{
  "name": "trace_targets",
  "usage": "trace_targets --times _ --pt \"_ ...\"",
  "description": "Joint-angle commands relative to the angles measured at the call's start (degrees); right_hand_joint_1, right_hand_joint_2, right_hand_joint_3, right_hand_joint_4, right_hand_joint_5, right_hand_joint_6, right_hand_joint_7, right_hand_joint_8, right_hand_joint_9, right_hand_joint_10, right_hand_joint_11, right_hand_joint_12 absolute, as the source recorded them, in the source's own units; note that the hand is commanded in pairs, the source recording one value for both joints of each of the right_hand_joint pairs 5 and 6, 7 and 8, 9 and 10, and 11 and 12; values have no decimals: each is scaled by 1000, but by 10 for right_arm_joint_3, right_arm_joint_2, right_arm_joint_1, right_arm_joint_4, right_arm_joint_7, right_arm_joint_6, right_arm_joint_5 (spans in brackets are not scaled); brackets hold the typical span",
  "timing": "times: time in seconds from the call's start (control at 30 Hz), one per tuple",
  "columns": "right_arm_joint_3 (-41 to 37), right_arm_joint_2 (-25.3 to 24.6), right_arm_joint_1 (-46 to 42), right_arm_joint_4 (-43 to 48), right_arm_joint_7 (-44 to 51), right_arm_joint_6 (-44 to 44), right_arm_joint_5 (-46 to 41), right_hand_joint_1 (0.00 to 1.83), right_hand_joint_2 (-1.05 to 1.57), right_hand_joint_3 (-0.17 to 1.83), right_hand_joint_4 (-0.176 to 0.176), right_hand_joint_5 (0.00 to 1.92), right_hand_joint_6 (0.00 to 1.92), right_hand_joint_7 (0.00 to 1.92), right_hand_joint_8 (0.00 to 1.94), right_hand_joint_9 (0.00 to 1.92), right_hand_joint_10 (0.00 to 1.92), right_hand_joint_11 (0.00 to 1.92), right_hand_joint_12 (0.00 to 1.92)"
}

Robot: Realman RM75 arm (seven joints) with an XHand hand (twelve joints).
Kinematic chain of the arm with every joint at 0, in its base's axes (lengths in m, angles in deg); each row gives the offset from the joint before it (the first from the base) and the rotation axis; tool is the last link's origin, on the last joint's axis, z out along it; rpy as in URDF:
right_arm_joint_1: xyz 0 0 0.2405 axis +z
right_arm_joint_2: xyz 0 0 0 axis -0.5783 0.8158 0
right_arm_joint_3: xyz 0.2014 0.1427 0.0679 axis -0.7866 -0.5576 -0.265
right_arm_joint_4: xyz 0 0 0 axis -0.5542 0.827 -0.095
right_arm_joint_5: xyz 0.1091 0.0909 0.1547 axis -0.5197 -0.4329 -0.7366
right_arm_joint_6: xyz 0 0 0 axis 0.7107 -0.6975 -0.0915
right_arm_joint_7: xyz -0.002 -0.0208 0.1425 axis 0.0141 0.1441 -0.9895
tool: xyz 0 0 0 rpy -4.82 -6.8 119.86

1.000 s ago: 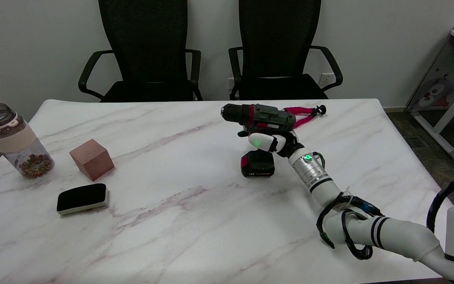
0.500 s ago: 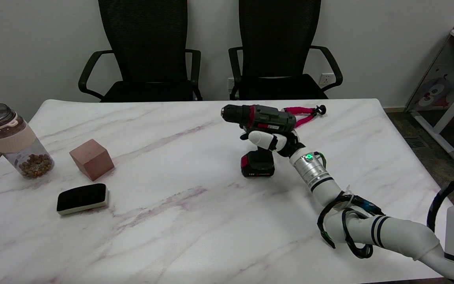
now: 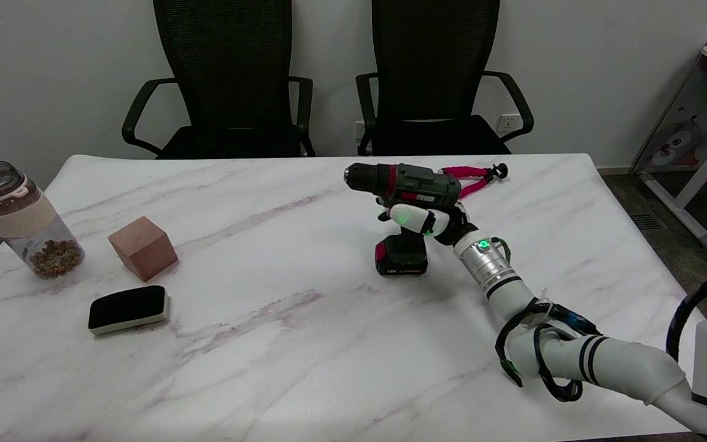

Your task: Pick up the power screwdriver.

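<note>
The screwdriver (image 3: 404,202) stands upright on its battery base a little right of centre in the frame, chuck pointing to the picture's left. The right hand (image 3: 422,221) is at its grip, between the motor body above and the battery pack below, but it is not grasping the tool; the base looks to sit on the bench (image 3: 267,344).

By its look this is a dense, rigid thing: hard dark plastic housing with a red collar, a knurled black chuck, and a blocky red-and-black battery that likely carries much of the weight low down. The waisted grip is the natural hold, and looks rubbery enough not to slip. The nose is probably heavy too, so a loose hold could let the tool tip toward the chuck.

Behind it, touching or just beside, lies a small tripod (image 3: 475,176) with pink foam-covered legs. The bench is glossy white marble-patterned stone with pinkish veins.
</note>
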Motion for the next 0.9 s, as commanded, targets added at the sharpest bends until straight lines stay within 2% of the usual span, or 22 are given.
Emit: trace_targets --times 0.03,0.13,0.5,0.7,0.9 --pt "5 5 -5 7 -4 -12 8 940 -300 776 176 534 534 534 534 620 620 756 756" --pt "5 6 -9 7 -4 -17 12 970 -357 759 176 525 525 525 525 581 581 687 687" --pt "6 5 -17 1 -4 -26 29 1023 -454 734 175 473 473 473 473 591 591 616 616" --pt "6 5 -16 1 -4 -26 36 1080 -411 744 162 481 481 481 481 621 621 538 538" --pt "6 5 -15 1 -4 -26 37 1127 -324 755 164 499 499 499 499 680 680 477 477"
